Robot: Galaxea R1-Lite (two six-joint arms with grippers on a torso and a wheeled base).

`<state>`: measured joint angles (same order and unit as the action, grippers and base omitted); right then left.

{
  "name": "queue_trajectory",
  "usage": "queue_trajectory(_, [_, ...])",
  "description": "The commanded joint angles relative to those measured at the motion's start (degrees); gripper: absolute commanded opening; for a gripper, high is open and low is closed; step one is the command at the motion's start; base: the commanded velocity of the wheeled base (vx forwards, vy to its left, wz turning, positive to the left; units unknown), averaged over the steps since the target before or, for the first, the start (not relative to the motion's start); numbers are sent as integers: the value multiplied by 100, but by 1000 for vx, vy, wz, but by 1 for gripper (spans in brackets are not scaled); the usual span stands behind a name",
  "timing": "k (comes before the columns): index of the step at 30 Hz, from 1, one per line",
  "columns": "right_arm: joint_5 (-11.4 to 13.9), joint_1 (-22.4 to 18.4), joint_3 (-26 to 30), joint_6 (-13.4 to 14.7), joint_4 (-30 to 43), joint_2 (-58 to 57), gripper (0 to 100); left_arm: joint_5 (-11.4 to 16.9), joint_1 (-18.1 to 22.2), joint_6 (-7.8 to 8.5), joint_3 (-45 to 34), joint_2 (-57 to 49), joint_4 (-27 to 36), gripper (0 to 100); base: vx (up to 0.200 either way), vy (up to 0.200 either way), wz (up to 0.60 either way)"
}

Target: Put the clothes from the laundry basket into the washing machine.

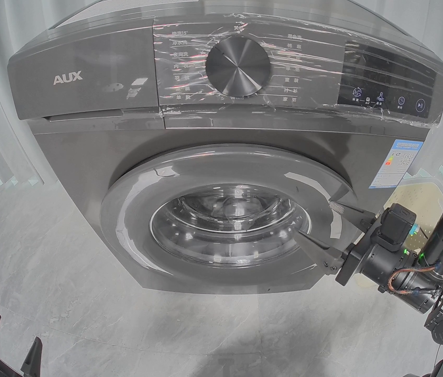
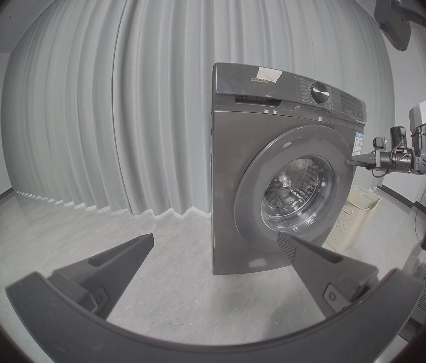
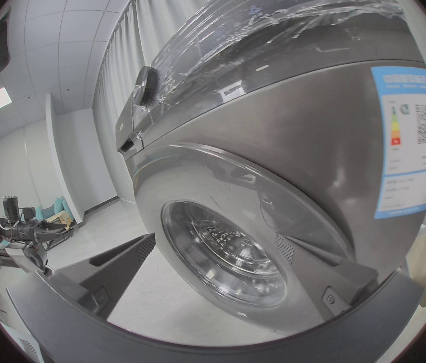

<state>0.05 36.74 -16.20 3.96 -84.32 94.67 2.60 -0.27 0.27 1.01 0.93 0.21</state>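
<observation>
The grey washing machine [image 1: 101, 153] stands in front of me with its round glass door [image 1: 229, 221] closed. My right gripper [image 1: 318, 221] is open at the door's right edge, one finger by the rim and the other over the door face; the right wrist view has its fingers [image 3: 313, 263] close against the door [image 3: 233, 248]. The cream laundry basket [image 1: 431, 200] stands to the right of the machine, partly hidden behind my right arm. My left gripper [image 1: 12, 341] is open, low at the left and well away from the machine [image 2: 283, 177].
A grey tiled floor [image 1: 48, 268] spreads in front of and to the left of the machine. A pleated white curtain [image 2: 122, 102] hangs behind it. The basket [image 2: 356, 213] sits on the floor close to the machine's right side.
</observation>
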Motion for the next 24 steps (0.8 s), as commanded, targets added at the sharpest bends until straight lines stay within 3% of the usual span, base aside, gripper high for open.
queue_trajectory(1, [74,175,390,-1,47,-133,100,4,0,0,-84,-93,6,100,0,0,0])
queue_trajectory(6, [188,465,979,-36,65,-748,100,-5,0,0,-84,-93,-3,100,0,0,0])
queue_trajectory(12, [145,307,1559,-141,250,-1742,100,-5,0,-9,-84,-93,6,100,0,0,0])
queue_trajectory(14, [83,61,1620,-80,671,-2084,100,-5,0,0,-84,-93,6,100,0,0,0])
queue_trajectory(19, [21,-739,1620,-229,1946,-3464,100,-5,-8,0,-84,-93,6,100,0,0,0])
queue_trajectory(21, [39,-1178,1620,-423,2869,-4194,100,-5,-8,-9,-84,-93,6,100,0,0,0])
queue_trajectory(24, [65,-1618,1620,-546,3651,-5099,100,-5,0,-9,-84,-93,6,100,0,0,0])
